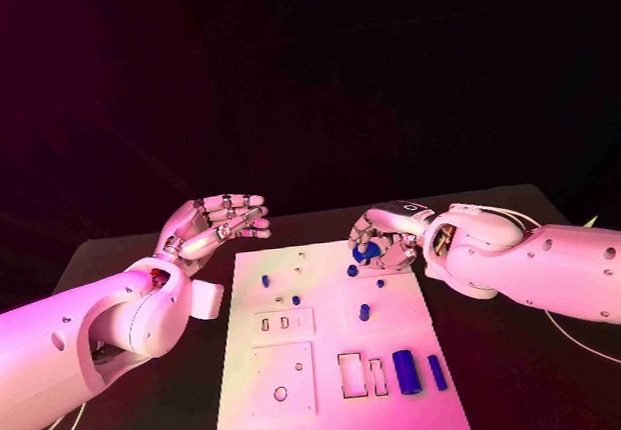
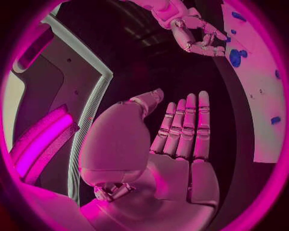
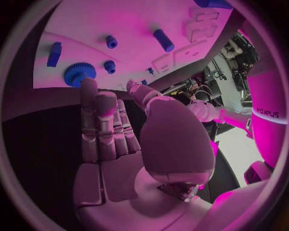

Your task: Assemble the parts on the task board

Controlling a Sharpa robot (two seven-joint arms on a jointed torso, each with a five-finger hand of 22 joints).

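The white task board (image 1: 341, 413) lies in the middle of the black table. A blue gear (image 1: 369, 257) sits at the board's far right corner, also seen in the right wrist view (image 3: 79, 73) and the left wrist view (image 2: 235, 57). My right hand (image 1: 385, 241) hovers over that corner with its fingers (image 3: 99, 103) bent, tips right beside the gear, holding nothing. My left hand (image 1: 218, 222) is raised off the far left corner of the board, palm (image 2: 177, 173) flat, fingers straight and empty. Small blue pegs (image 1: 363, 312) stand on the board's far half. Two blue cylinders (image 1: 404, 371) lie near its right edge.
A small white part of my left arm juts out under the wrist, above the table. Recessed slots and plates (image 1: 284, 378) fill the board's near left part. A thin cable (image 1: 581, 339) runs over the table at the right. The table's far edge (image 1: 310, 213) is just behind both hands.
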